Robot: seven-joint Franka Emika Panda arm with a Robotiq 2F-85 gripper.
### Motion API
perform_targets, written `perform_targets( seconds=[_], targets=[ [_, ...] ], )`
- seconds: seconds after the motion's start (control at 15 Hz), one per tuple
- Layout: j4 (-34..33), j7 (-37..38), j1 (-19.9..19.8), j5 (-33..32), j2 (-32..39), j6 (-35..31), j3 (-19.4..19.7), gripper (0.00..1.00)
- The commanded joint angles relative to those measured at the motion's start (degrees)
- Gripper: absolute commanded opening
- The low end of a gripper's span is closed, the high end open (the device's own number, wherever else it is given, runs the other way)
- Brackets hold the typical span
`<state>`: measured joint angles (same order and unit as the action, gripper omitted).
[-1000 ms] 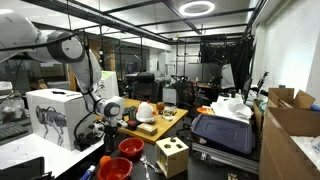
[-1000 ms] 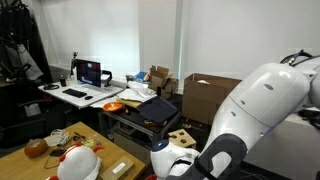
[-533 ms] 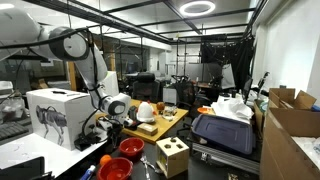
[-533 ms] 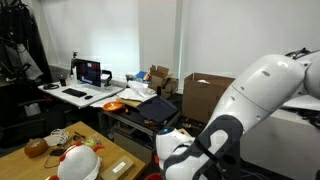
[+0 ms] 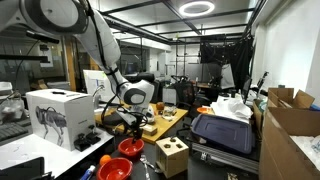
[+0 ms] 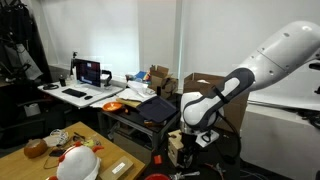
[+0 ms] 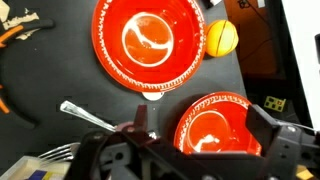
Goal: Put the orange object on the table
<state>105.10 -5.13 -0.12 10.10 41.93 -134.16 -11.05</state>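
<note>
The orange object (image 7: 222, 38) is a small round lump lying on a dark surface beside the rim of a red bowl (image 7: 150, 40). It also shows as a small orange spot in an exterior view (image 5: 105, 159). My gripper (image 7: 203, 112) is open and empty, and hangs above a second red bowl (image 7: 215, 138) that shows between its fingers. The gripper is apart from the orange object. In the first exterior view the gripper (image 5: 128, 126) (image 6: 190, 143) hangs over a bowl. The pale table top (image 5: 25, 160) lies at the lower left.
A metal fork (image 7: 90, 115) lies left of the lower bowl. A light wooden box with holes (image 5: 172, 155) stands beside the red bowls (image 5: 130, 147). A white carton (image 5: 55, 115) stands on the left. Cardboard boxes (image 5: 290, 125) and a dark case (image 5: 222, 132) stand on the right.
The arm has swung up and away from its low pose, carrying the gripper over the red bowls. The bowls and the orange object have not moved.
</note>
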Motion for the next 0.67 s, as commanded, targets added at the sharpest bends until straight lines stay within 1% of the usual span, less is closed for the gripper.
perform_targets(
  seconds=[0.0,0.27,0.47,0.6],
  targets=[
    [3.98,-8.56,-4.58,3.34,-6.52,7.23,-2.20,1.00],
    [4.29,-14.40,-6.50,4.13,-10.76,15.58,-0.66,1.00],
    [5.42,-17.21,-7.68,3.62,-14.19,17.59,1.42,1.00],
    [6.13,-17.43,-8.48,3.75,-16.25,18.42,3.35,1.00]
  ],
)
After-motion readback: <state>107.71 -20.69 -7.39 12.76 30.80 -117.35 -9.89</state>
